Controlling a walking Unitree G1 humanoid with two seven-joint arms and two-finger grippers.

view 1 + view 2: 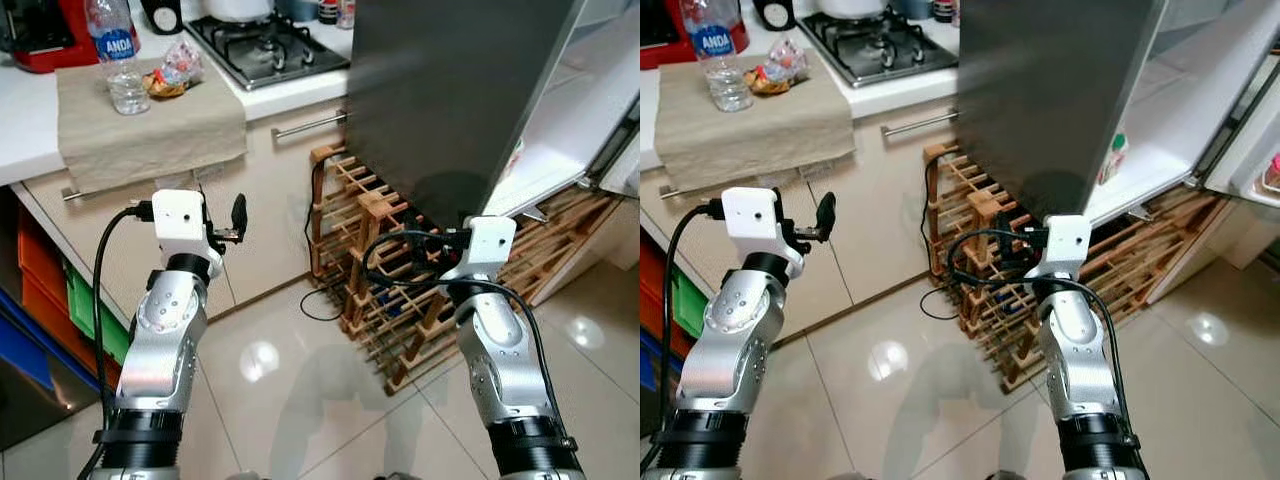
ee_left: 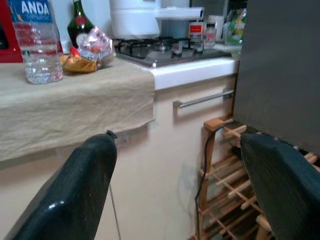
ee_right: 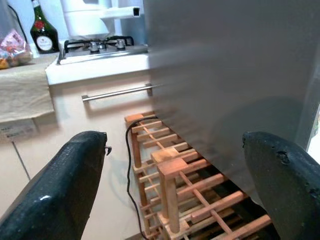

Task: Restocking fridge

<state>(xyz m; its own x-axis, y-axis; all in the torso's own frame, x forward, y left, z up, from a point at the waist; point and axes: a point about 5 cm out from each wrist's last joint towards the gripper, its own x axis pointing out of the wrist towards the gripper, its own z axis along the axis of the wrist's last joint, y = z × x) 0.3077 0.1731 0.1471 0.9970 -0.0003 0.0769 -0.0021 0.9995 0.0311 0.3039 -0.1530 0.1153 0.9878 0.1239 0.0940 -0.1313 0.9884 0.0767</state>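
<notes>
A clear water bottle (image 1: 112,50) with a blue label stands on a beige cloth (image 1: 150,125) on the counter, with a snack packet (image 1: 172,72) beside it. To the right, the grey fridge door (image 1: 450,90) stands open, and a small container (image 1: 1115,155) sits on its white inner side (image 1: 575,130). My left gripper (image 2: 177,140) is open and empty, raised in front of the cabinet below the cloth. My right gripper (image 3: 175,137) is open and empty too. It is held low before the fridge door, above a wooden rack.
A wooden wine rack (image 1: 380,280) stands on the floor under the fridge door, and a black cable (image 1: 320,300) loops beside it. A gas hob (image 1: 265,45) sits on the counter. Coloured crates (image 1: 40,280) are stacked at the left. The glossy tiled floor (image 1: 290,400) lies between my arms.
</notes>
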